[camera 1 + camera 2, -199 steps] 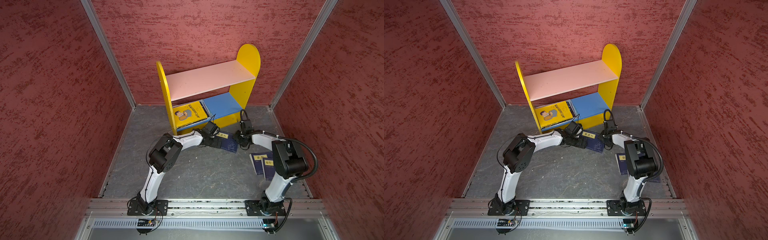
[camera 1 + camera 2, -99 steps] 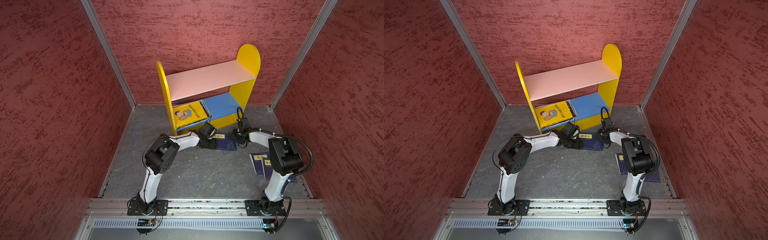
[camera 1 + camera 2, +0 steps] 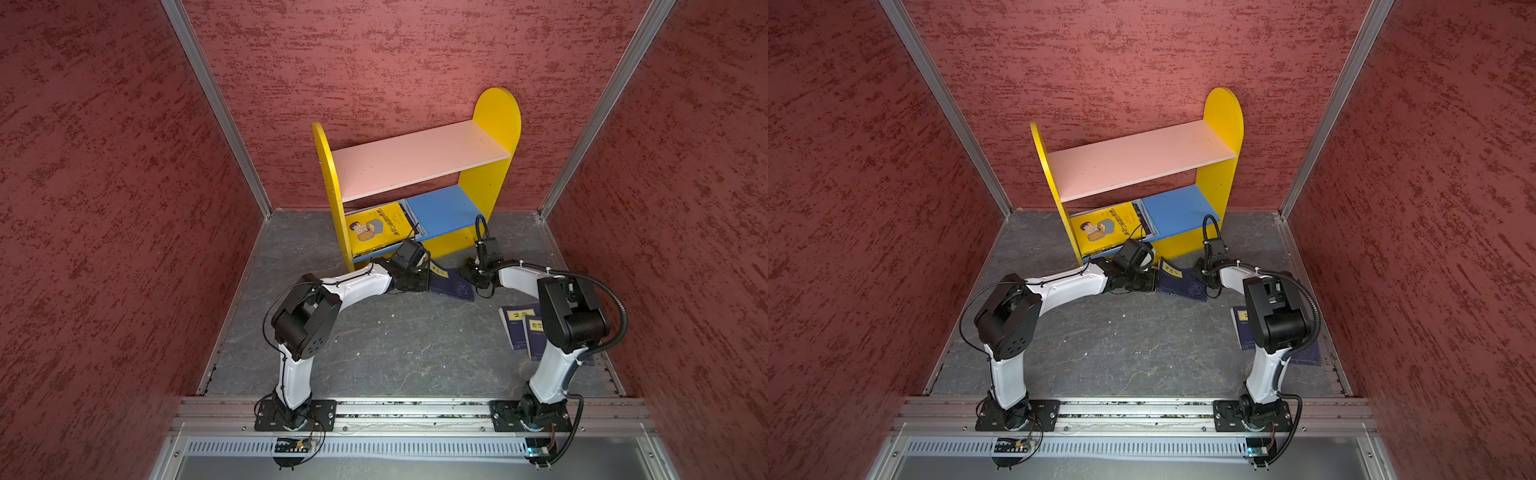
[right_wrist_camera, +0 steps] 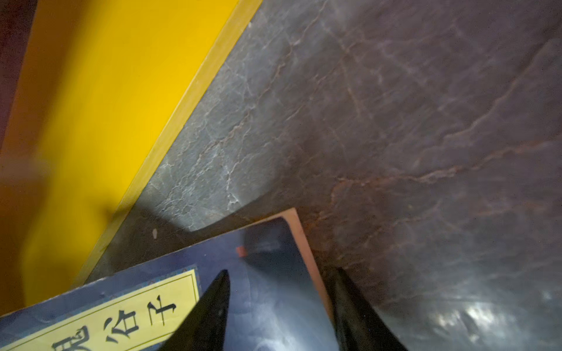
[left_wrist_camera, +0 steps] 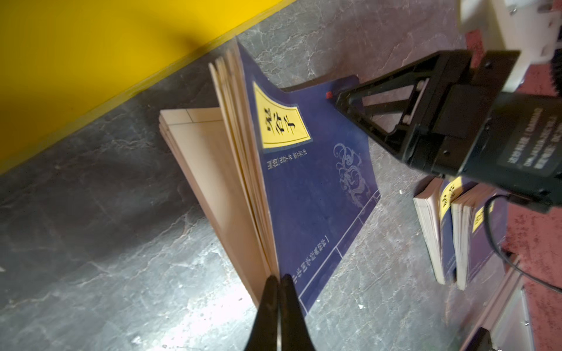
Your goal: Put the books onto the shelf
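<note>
Status: partly done. The shelf stands at 12 o'clock on the counter. At the 9 o'clock end of its blue lower board lies the yellow book, with further book edges beneath it; we cannot tell how many. The pink upper board is bare.

Outstanding: three navy books on the counter. One navy book lies just on the 6 o'clock side of the shelf's base, pages fanned. The left pincer is pressed together on its cover edge. The right pincer, spread, straddles its far corner. The other two navy books lie side by side at 4 o'clock, untouched.
</note>
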`<state>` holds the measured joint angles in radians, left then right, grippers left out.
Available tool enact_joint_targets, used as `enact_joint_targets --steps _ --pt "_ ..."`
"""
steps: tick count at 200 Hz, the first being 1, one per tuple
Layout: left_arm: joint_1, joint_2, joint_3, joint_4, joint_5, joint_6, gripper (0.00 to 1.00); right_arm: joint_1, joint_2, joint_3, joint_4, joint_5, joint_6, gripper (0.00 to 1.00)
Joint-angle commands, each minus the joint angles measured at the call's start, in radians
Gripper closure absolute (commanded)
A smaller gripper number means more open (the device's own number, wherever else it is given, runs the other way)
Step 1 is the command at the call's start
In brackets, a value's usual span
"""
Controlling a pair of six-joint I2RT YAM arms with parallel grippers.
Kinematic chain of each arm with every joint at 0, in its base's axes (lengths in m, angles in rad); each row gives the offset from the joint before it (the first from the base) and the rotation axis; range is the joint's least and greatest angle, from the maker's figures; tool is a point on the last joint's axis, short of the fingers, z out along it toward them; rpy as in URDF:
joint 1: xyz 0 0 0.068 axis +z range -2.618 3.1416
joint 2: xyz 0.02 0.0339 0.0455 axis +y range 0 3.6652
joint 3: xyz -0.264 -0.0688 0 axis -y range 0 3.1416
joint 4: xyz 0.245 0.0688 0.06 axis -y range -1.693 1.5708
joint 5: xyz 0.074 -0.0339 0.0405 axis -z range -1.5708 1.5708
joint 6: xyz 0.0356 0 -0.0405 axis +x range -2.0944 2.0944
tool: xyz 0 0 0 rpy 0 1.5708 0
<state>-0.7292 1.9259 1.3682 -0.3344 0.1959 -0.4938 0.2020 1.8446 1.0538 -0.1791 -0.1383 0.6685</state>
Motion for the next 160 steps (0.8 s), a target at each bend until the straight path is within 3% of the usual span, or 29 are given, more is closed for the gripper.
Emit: enact_joint_targets --steps 1,36,59,102,146,160 --pt "-0.036 -0.022 -0.005 0.106 0.039 0.002 1.0 0.042 -0.045 -0.025 -0.017 -0.155 0.054 0.39" --pt "-0.036 -0.038 0.017 0.056 0.029 -0.013 1.0 0.017 -0.106 -0.02 -0.038 -0.121 0.114 0.2" --pt "-0.033 -0.047 0.04 0.009 0.022 -0.042 1.0 -0.035 -0.171 -0.055 -0.078 -0.089 0.187 0.15" --pt "-0.012 -0.064 0.077 -0.05 0.021 -0.115 1.0 -0.151 -0.377 -0.22 -0.052 -0.138 0.34 0.12" --pt "0.014 -0.048 0.098 -0.074 0.044 -0.188 1.0 -0.162 -0.584 -0.413 -0.049 -0.188 0.463 0.13" --pt "0.019 -0.05 0.099 -0.077 0.049 -0.207 1.0 -0.162 -0.644 -0.5 0.038 -0.232 0.552 0.13"
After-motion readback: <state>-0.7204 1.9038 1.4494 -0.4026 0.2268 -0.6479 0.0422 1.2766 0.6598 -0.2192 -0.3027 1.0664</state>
